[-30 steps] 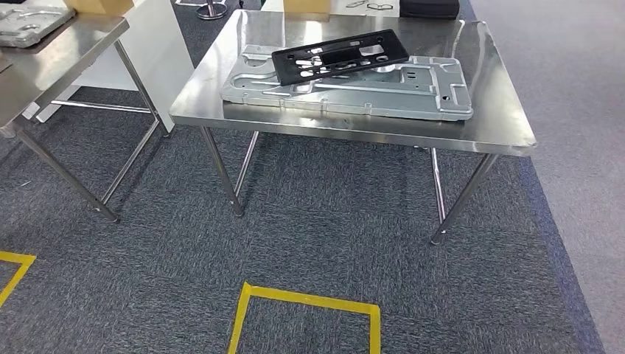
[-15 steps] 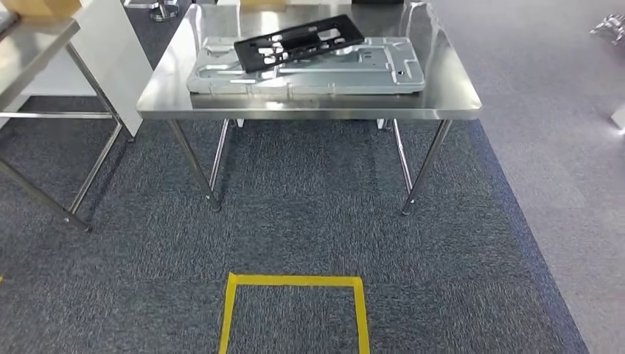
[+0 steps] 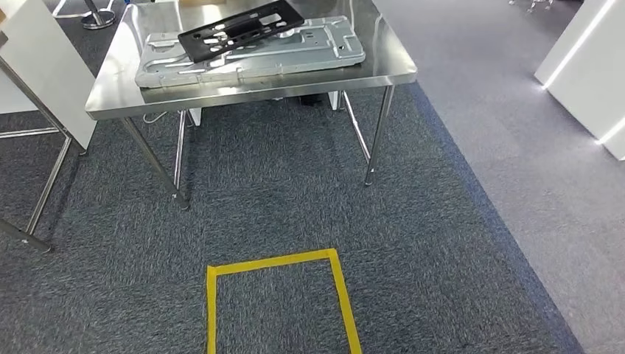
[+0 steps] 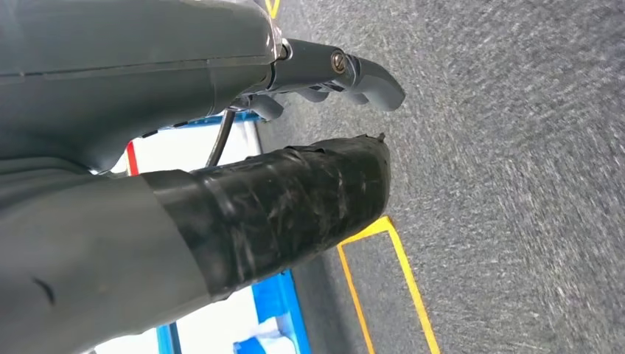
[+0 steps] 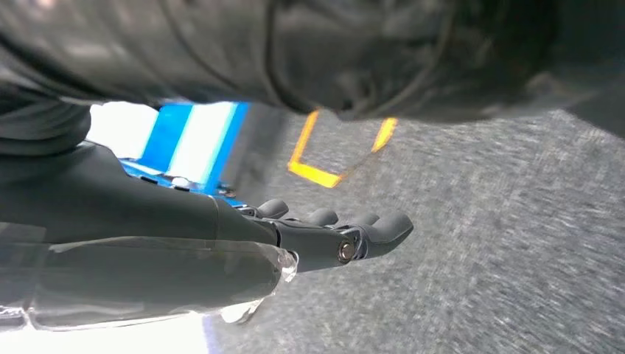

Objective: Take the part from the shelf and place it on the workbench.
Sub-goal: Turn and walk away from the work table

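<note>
Head view: a steel tabletop stands on grey carpet. On it lies a silver plate; a black part rests across the plate's top, tilted. A yellow tape square marks the carpet in front of the table, and a white unit stands well to the right.

Left wrist view: the left hand hangs over the carpet, fingers extended and apart, holding nothing.

Right wrist view: the right hand hangs over the carpet, fingers extended side by side, empty; the frame is blurred.
</note>
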Motion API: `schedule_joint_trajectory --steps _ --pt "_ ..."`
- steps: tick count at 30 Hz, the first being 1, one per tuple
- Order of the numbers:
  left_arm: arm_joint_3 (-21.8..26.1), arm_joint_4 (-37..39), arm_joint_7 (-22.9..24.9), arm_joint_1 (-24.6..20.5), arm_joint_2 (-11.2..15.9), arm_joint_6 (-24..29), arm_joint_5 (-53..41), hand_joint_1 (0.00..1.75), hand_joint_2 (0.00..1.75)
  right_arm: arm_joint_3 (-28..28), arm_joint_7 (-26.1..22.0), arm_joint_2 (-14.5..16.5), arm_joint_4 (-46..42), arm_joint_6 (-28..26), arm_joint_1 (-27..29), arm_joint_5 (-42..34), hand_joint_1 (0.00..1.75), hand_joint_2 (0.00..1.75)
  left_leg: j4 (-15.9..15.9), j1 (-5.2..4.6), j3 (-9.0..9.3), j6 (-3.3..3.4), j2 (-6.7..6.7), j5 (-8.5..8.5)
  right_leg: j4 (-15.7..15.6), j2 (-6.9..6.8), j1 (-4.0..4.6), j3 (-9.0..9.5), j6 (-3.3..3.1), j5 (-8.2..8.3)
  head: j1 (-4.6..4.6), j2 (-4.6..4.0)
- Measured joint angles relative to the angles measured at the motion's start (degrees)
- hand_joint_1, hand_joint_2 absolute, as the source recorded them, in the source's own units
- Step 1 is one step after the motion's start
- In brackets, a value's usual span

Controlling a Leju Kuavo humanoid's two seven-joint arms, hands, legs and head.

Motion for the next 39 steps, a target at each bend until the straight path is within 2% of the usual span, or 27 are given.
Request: schedule_joint_trajectory --steps 1,3,4,5,6,7,9,11,13,15,16,17,19,20,21,22,23,25,27,28,30,31,32,34,36,37,39 --pt "0.00 0.01 0.00 0.01 -0.07 0.01 -0.04 0.00 0.00 0.04 -0.01 0.03 0.04 0.03 -0.04 0.12 0.00 0.00 1.02 0.13 -0.50 -0.44 -1.38 -1.54 -0.14 0.45 -0.13 -0.73 -0.45 0.78 0.00 0.00" --pt "-0.01 0.02 -0.04 0.20 -0.15 0.03 -0.15 0.00 0.00 0.19 -0.08 0.07 0.08 0.08 -0.24 0.40 0.00 0.00 6.12 0.37 -1.91 -1.04 -4.81 -7.25 -0.20 1.43 -0.22 -2.47 -0.95 2.35 -0.01 0.00" --pt "-0.01 0.02 -0.10 0.32 -0.17 0.05 -0.21 0.00 0.00 0.25 -0.13 0.07 0.09 0.09 -0.26 0.49 0.00 0.00 9.78 0.43 -2.60 -1.09 -5.69 -9.98 -0.11 2.02 -0.19 -3.45 -1.06 3.10 -0.01 0.00" --pt "-0.02 0.02 -0.16 0.41 -0.17 0.06 -0.26 0.00 0.00 0.31 -0.17 0.07 0.09 0.11 -0.23 0.52 0.00 0.00 12.97 0.45 -2.94 -1.04 -6.01 -11.51 0.04 2.67 -0.15 -4.37 -1.08 3.80 -0.01 0.00" --pt "-0.02 0.02 -0.22 0.43 -0.18 0.05 -0.30 0.00 0.00 0.34 -0.20 0.07 0.10 0.12 -0.17 0.52 0.00 0.00 14.80 0.45 -2.66 -0.94 -6.11 -11.70 0.24 3.34 -0.12 -5.32 -1.03 4.47 -0.01 0.00" --pt "-0.02 0.02 -0.28 0.43 -0.19 0.04 -0.32 0.00 0.00 0.34 -0.20 0.07 0.10 0.13 -0.10 0.52 0.00 0.00 14.52 0.45 -1.45 -0.82 -6.18 -10.67 0.48 4.00 -0.13 -6.23 -0.94 5.08 -0.01 0.00" --pt "-0.02 0.01 -0.37 0.37 -0.18 0.03 -0.33 0.00 0.00 0.36 -0.20 0.08 0.09 0.14 -0.05 0.52 0.00 0.00 7.75 0.50 3.87 -0.44 -7.39 -7.65 0.96 5.29 -0.21 -7.85 -0.63 6.20 -0.01 0.00" --pt "-0.02 0.01 -0.43 0.36 -0.13 0.03 -0.34 0.00 0.00 0.37 -0.21 0.09 0.09 0.14 -0.13 0.52 0.00 0.00 -0.50 0.48 9.14 0.03 -9.68 -6.87 1.33 6.55 -0.18 -9.01 -0.07 7.30 -0.01 0.00" --pt "-0.02 0.01 -0.36 0.35 -0.09 0.14 -0.34 0.00 0.00 0.41 -0.19 0.15 0.09 0.14 -0.21 0.55 0.00 0.00 -3.45 0.34 10.51 0.30 -10.35 -7.20 1.29 7.68 -0.15 -9.56 0.56 8.44 -0.01 0.00" --pt "-0.02 0.01 0.47 0.10 -0.20 1.14 -0.17 0.00 0.00 0.46 0.96 1.39 0.06 -0.27 -0.63 0.60 0.00 0.00 -3.53 0.60 9.60 0.69 -8.92 -6.35 1.26 8.46 0.03 -10.09 1.12 9.07 0.01 0.00" --pt "-0.02 0.01 1.08 -0.07 -0.23 1.88 -0.04 0.00 0.00 0.48 2.28 2.51 -0.09 -0.84 -1.22 0.60 0.00 0.00 -3.59 0.76 9.02 1.12 -8.05 -5.74 2.09 8.03 0.24 -10.64 1.27 7.98 0.05 0.00" --pt "-0.02 0.00 1.69 -0.20 -0.27 2.56 0.09 0.00 0.00 0.48 4.18 3.76 -0.35 -1.60 -2.05 0.57 0.00 0.00 -3.69 0.91 8.29 1.50 -7.06 -5.04 3.98 7.24 0.47 -11.40 1.40 5.76 0.11 0.00" --pt "-0.02 -0.01 2.27 -0.30 -0.23 3.15 0.16 0.00 0.00 0.48 7.32 5.69 -1.14 -2.88 -4.02 0.53 0.00 0.00 -3.59 0.71 6.80 1.99 -5.17 -3.78 10.78 5.33 0.72 -13.00 1.53 -0.45 0.22 0.00" --pt "-0.02 -0.01 2.38 -0.36 -0.22 3.20 0.13 0.00 0.00 0.48 8.12 6.45 -1.50 -3.15 -4.88 0.55 0.00 0.00 -3.46 0.55 5.99 2.02 -4.22 -3.20 14.52 4.96 0.78 -13.43 1.62 -2.42 0.22 0.00" --pt "-0.02 -0.01 2.42 -0.49 -0.20 3.20 0.08 0.00 0.00 0.48 8.31 7.04 -1.78 -3.23 -5.50 0.60 0.00 0.00 -3.28 0.38 5.14 2.04 -3.44 -2.66 17.21 4.79 0.80 -13.27 1.64 -2.88 0.22 0.00" --pt "-0.02 -0.01 2.38 -0.68 -0.18 3.20 0.07 0.00 0.00 0.48 8.26 7.53 -1.97 -3.23 -5.89 0.64 0.00 0.00 -3.04 0.24 4.23 2.03 -2.80 -2.20 18.20 4.59 0.83 -12.28 1.59 -2.03 0.21 0.00" --pt "-0.02 -0.01 2.18 -0.87 -0.15 3.20 0.15 0.00 0.00 0.48 8.03 7.92 -2.09 -3.12 -6.05 0.70 0.00 0.00 -2.75 0.11 3.35 1.97 -2.30 -1.82 17.02 4.19 0.85 -10.28 1.45 -0.40 0.21 0.00" --pt "-0.02 -0.01 1.20 -1.08 -0.10 3.12 0.42 0.00 0.00 0.48 7.60 8.99 -2.27 -3.01 -6.04 0.82 0.00 0.00 -2.07 -0.14 2.05 1.71 -1.54 -1.30 9.54 1.81 1.01 -4.09 0.92 1.37 0.22 0.00" --pt "-0.02 -0.01 -0.02 -1.02 -0.05 2.83 0.74 0.00 0.00 0.48 7.29 9.77 -2.37 -2.77 -5.89 0.68 0.00 0.00 -1.53 -0.30 1.48 1.26 -0.67 -0.80 1.64 -0.45 1.38 1.01 0.09 -0.09 0.22 0.00" --pt "-0.02 -0.01 -0.40 -1.04 -0.03 2.69 0.85 0.00 0.00 0.48 7.26 9.92 -2.39 -2.69 -5.76 0.55 0.00 0.00 -1.43 -0.28 1.34 1.00 -0.13 -0.51 -0.45 -0.64 1.60 2.00 -0.36 -0.89 0.22 0.00" --pt "-0.02 -0.01 -0.81 -1.22 0.00 2.60 0.98 0.00 0.00 0.48 7.08 10.10 -2.41 -2.50 -5.58 0.29 0.00 0.00 -1.21 -0.05 1.10 0.33 0.52 -0.19 -1.65 0.27 1.59 1.69 -1.26 -0.54 0.22 0.00" --pt "-0.02 -0.01 -0.87 -1.31 -0.01 2.69 0.98 0.00 0.00 0.48 7.04 10.21 -2.43 -2.52 -5.58 0.25 0.00 0.00 -0.58 0.09 0.77 -0.05 -0.34 -0.84 -1.84 0.78 1.48 1.29 -1.72 -0.03 0.22 0.00" --pt "-0.02 -0.01 -0.87 -1.34 -0.02 2.97 0.89 0.00 0.00 0.48 6.99 10.29 -2.46 -2.60 -5.64 0.23 0.00 0.00 1.02 0.24 0.14 -0.40 -1.79 -2.34 -2.00 1.26 1.33 0.86 -2.11 0.48 0.20 0.00" --pt "-0.03 -0.01 -0.72 -1.32 -0.04 4.20 0.36 0.00 0.00 0.48 6.74 10.46 -2.52 -2.93 -5.77 0.24 0.00 0.00 7.51 0.53 -2.15 -0.96 -4.97 -7.01 -1.81 2.31 1.28 -0.07 -2.60 1.26 0.17 0.00" --pt "-0.07 -0.01 -0.51 -1.30 -0.04 5.53 -0.25 0.00 0.00 0.48 6.35 10.57 -2.54 -3.38 -5.72 0.26 0.00 0.00 13.90 0.63 -4.01 -1.18 -5.94 -9.73 -1.22 3.60 1.37 -1.10 -2.66 1.76 0.16 0.00" --pt "-0.11 -0.01 -0.46 -1.33 -0.04 5.90 -0.46 0.00 0.00 0.48 6.20 10.62 -2.54 -3.55 -5.70 0.27 0.00 0.00 14.51 0.63 -3.79 -1.18 -6.05 -9.38 -0.83 4.31 1.39 -1.56 -2.62 1.90 0.16 0.00" --pt "-0.20 -0.01 -0.46 -1.44 -0.03 6.20 -0.71 0.00 0.00 0.48 6.08 10.75 -2.56 -3.74 -5.75 0.28 0.00 0.00 9.08 0.63 -0.19 -0.93 -6.68 -6.11 0.01 5.69 1.39 -2.08 -2.55 1.98 0.16 0.00"
